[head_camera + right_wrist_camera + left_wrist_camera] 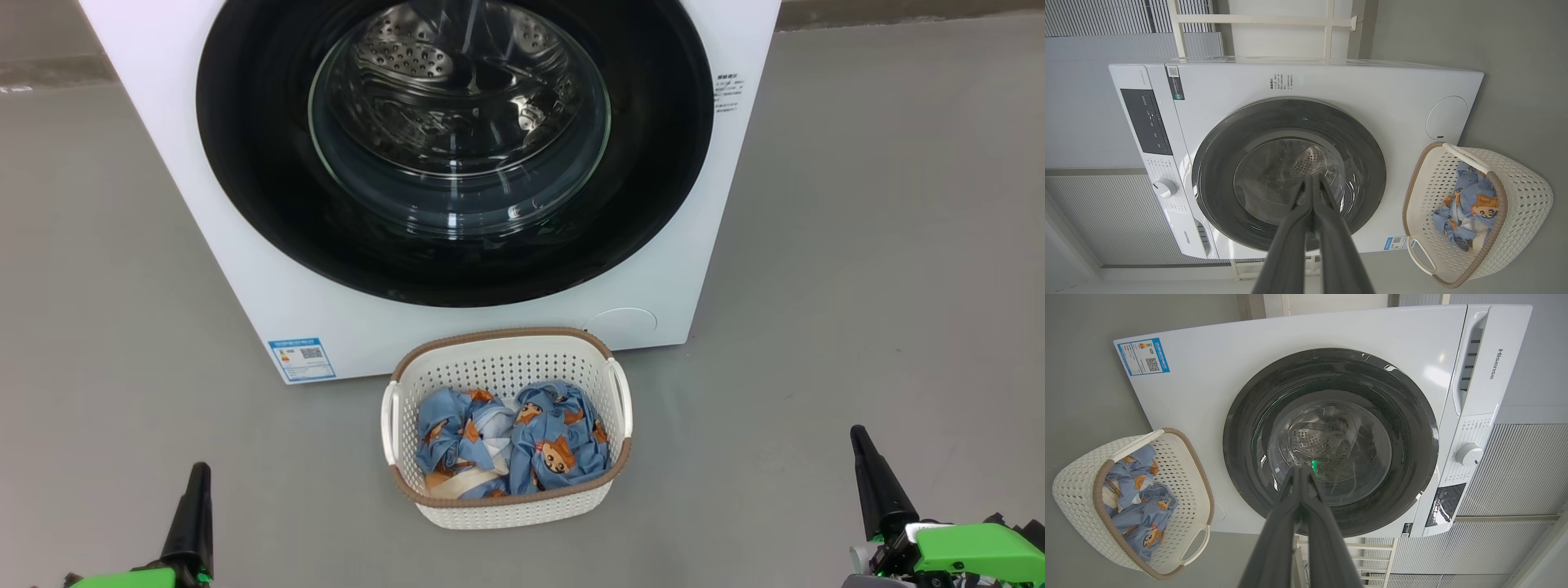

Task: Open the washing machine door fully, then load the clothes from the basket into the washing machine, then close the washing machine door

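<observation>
While the washing machine door (245, 163) sits shut, flat against the front of the washing machine (245, 286), the steel drum (408, 57) can be seen through its clear glass bowl. The basket (506, 508) stands on the grey floor (857, 245) just in front of the machine, below the door and near the round flap (624, 322). The clothes (559, 445) lie inside the basket in a crumpled heap, light blue with orange-brown figures and some white parts. The blue sticker (301, 359) is on the lower front corner of the machine, to the left of the basket in the head view. The left hand (198, 472) is low at the left of the head view and the right hand (858, 434) is low at the right; both are well apart from the basket and from the machine. Each hand is clenched, its two dark fingers (1276, 539) pressed together, and it grasps nothing. In both wrist views the joined fingers point toward the door.
</observation>
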